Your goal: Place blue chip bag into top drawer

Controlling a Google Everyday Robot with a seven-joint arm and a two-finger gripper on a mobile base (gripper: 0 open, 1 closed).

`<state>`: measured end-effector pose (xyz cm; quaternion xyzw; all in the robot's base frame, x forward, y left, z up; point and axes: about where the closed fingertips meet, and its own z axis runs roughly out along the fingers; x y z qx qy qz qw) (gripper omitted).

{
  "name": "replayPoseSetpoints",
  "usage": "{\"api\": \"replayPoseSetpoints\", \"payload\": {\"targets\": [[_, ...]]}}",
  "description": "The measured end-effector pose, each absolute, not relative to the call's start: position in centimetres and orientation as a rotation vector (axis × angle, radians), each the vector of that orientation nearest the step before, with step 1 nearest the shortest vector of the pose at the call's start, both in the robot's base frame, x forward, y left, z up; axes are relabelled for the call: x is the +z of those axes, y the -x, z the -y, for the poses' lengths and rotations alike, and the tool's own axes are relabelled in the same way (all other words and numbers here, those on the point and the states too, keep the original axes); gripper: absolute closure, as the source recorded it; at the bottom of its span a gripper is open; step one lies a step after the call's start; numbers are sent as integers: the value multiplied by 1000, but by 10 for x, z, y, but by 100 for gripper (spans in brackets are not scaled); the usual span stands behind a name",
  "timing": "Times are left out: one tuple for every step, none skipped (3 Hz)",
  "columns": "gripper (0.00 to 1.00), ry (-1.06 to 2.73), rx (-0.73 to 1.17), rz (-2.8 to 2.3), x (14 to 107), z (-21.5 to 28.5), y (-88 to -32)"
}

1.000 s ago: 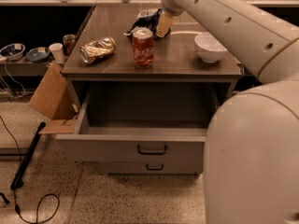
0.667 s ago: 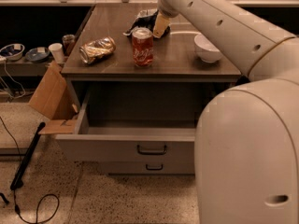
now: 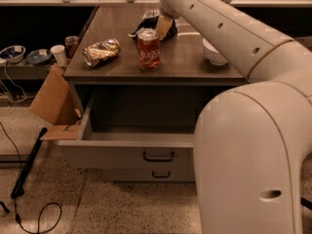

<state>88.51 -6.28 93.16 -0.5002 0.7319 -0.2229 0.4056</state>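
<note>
One sec on, tool (image 3: pixel 164 28) has crept over blue chip bag (image 3: pixel 145 22), grip unclear tbh; top drawer (image 3: pixel 112 155) open, pickup's close imo.

No legible text, brand or number anywhere. White script on red can (image 3: pixel 148 50), too blurred to read. Faint print on gold can (image 3: pixel 101 51), unreadable too. Gripper (image 3: pixel 164 27) still above bag (image 3: pixel 142 23), back of tabletop (image 3: pixel 185 60).
</note>
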Motion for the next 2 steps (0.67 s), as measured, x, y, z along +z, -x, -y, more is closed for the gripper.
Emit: {"api": "replayPoseSetpoints", "payload": {"targets": [[0, 1291, -549, -1840, 928, 55, -891], [0, 1334, -532, -1848, 923, 50, -896]]}}
